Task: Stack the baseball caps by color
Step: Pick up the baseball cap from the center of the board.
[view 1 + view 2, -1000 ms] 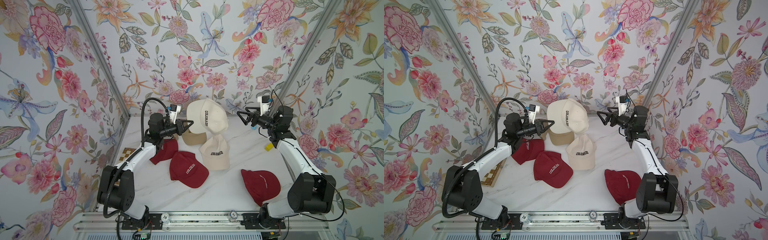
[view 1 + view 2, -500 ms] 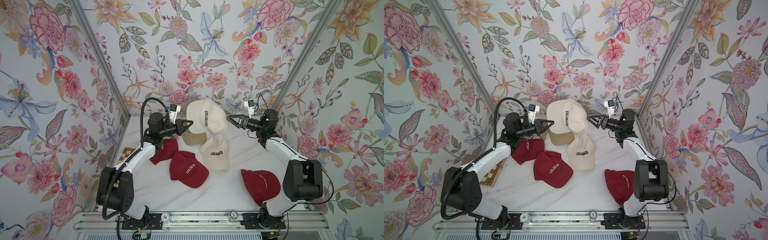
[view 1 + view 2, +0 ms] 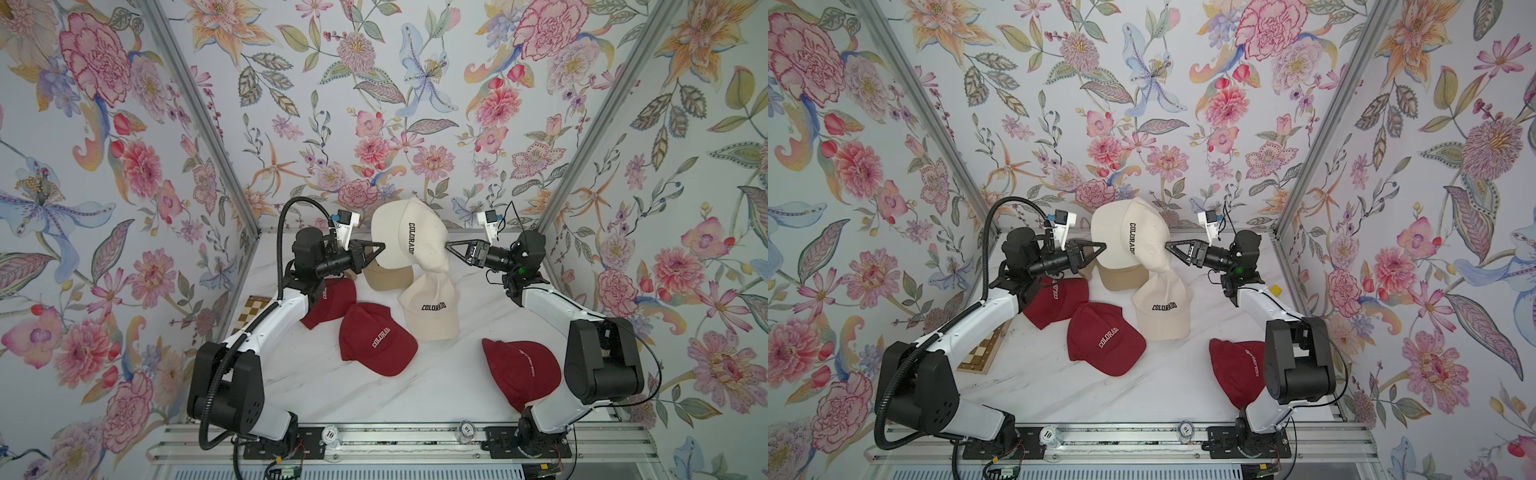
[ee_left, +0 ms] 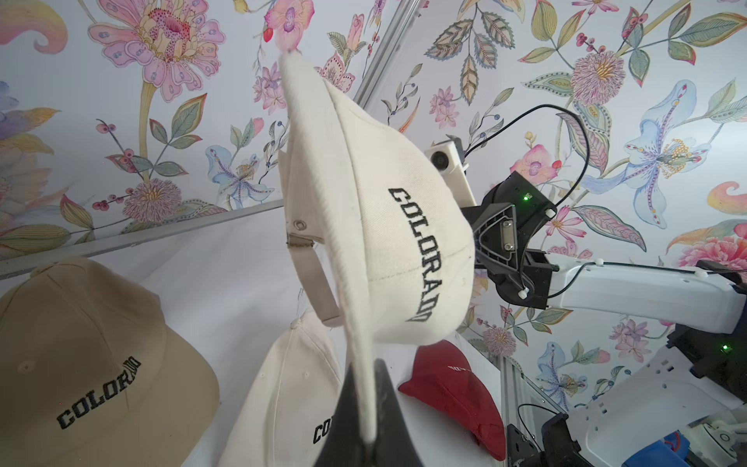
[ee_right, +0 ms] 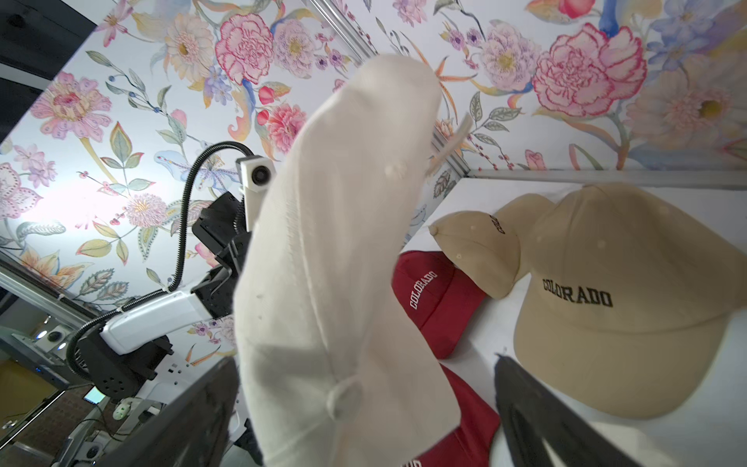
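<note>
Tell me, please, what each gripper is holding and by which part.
The left gripper is shut on the brim edge of the raised cream cap. The right gripper holds nothing; its jaws stand open around that cap's crown.

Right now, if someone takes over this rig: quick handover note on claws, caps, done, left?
Left claw: shut on the brim of a cream cap, held off the table.
Right claw: open, jaws around that cap's crown.
Second cream cap lies beneath it. Two tan caps at the back; stacked or not, cannot tell. Three red caps lie unstacked, two near the left arm, one by the right arm's base.
Done: no colour stack finished. Left: cream on cream, tan pair, reds together.
</note>
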`<act>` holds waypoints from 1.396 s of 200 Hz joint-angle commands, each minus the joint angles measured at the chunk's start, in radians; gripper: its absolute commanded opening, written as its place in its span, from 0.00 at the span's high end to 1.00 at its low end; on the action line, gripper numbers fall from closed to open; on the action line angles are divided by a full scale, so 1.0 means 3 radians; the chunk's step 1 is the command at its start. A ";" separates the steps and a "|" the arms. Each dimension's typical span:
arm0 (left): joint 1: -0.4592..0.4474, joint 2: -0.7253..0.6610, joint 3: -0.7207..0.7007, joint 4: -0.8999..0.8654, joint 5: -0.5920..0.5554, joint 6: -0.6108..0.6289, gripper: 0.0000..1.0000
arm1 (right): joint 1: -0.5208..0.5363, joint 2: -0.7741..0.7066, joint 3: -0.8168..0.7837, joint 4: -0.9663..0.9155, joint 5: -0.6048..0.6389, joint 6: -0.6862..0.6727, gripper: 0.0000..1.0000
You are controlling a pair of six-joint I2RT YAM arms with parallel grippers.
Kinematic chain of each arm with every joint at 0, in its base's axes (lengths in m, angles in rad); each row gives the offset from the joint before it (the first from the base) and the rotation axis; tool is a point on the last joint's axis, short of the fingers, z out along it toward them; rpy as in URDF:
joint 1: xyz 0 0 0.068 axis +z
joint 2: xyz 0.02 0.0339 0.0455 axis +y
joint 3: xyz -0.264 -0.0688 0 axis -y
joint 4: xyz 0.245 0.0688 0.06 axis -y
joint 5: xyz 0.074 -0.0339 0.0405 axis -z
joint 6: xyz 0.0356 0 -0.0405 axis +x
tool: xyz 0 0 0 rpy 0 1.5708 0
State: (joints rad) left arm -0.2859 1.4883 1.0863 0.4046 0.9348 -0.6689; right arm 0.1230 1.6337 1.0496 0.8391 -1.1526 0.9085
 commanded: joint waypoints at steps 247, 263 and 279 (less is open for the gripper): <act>0.0020 0.0098 -0.0152 0.0119 -0.0068 0.0114 1.00 | 0.0116 0.0195 -0.0069 0.1660 -0.0222 0.1329 0.01; 0.0023 0.0118 -0.0183 0.0149 -0.0071 0.0113 1.00 | 0.0114 0.0194 -0.0038 0.1753 -0.0228 0.1421 0.01; 0.0022 0.0139 -0.0210 0.0177 -0.0070 0.0097 1.00 | 0.0109 0.0189 -0.0018 0.1800 -0.0234 0.1473 0.01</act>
State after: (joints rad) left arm -0.2859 1.5116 1.0447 0.4129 0.9276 -0.6567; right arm 0.1539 1.6798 1.0134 1.2705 -1.1984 1.2781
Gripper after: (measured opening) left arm 0.056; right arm 0.988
